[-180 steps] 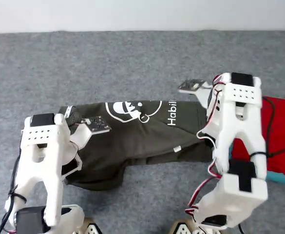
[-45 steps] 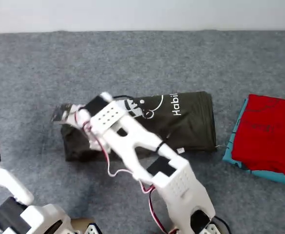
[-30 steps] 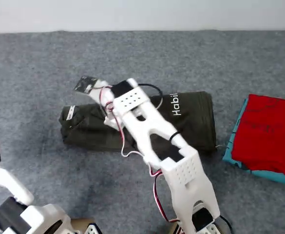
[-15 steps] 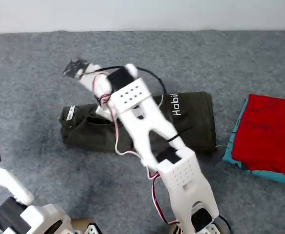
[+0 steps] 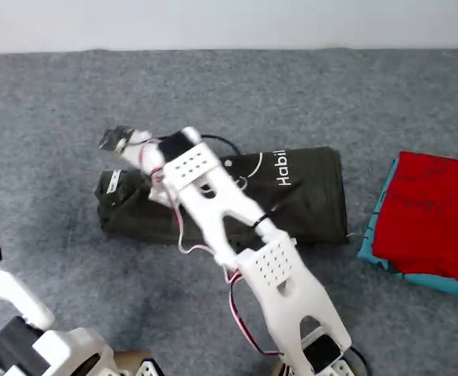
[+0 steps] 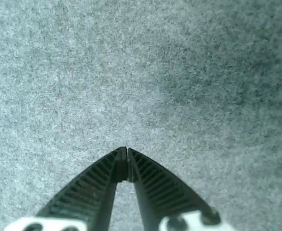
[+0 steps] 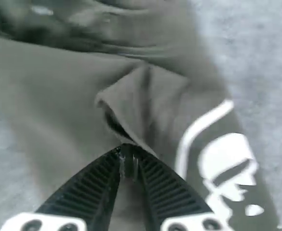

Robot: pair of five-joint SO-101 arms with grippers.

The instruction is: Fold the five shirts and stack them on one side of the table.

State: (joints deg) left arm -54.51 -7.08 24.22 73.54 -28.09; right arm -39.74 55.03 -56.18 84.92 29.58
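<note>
Claw of right arm (image 5: 113,141) closed, nearer shirt (image 5: 307,196)

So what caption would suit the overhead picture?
Right arm's shut pincer over a folded dark green shirt, beside a red shirt stacked on a teal one.

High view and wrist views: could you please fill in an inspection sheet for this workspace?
Surface: grey carpet-like table cover, lying flat.
Job's things: dark olive folded shirt with white print mid-table; red folded shirt stacked on a teal shirt at one side.
Clutter: nothing seen.
Grippers: left gripper shut over bare cover; right gripper shut, tips at a fold of the olive shirt.
Cables: red and white wires along the right arm; black cable looped over the olive shirt.
Surroundings: white wall behind.
</note>
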